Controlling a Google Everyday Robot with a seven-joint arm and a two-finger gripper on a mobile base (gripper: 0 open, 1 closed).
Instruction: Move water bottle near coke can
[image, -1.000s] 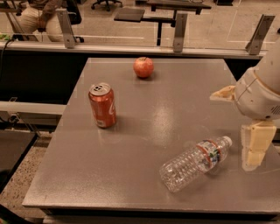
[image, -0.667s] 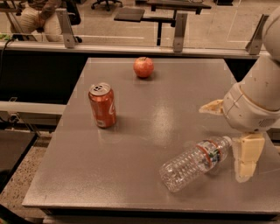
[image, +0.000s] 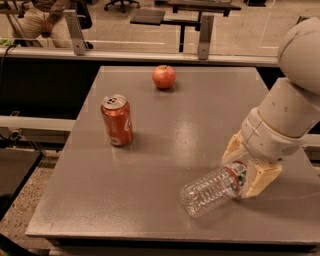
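Cap hidden behind my hand (image: 241, 174), the water bottle (image: 210, 191) lay by the front right corner of the bench (image: 175, 145), hand spread astride its neck; the coke can (image: 117, 120) stood near the left edge.

Hidden: the cap end of the water bottle (image: 210, 192), covered by the gripper (image: 240, 175), which is placed at 4 o'clock on the table (image: 150, 210); the label print is too blurred to be read. Cut off: the arm (image: 295, 100) at 2 o'clock, by the right edge; the seated person (image: 40, 22) at 11 o'clock and the chair base (image: 120, 5) at 12 o'clock, by the top edge. Illegible: the white lettering on the coke can (image: 117, 122), at 9 o'clock.
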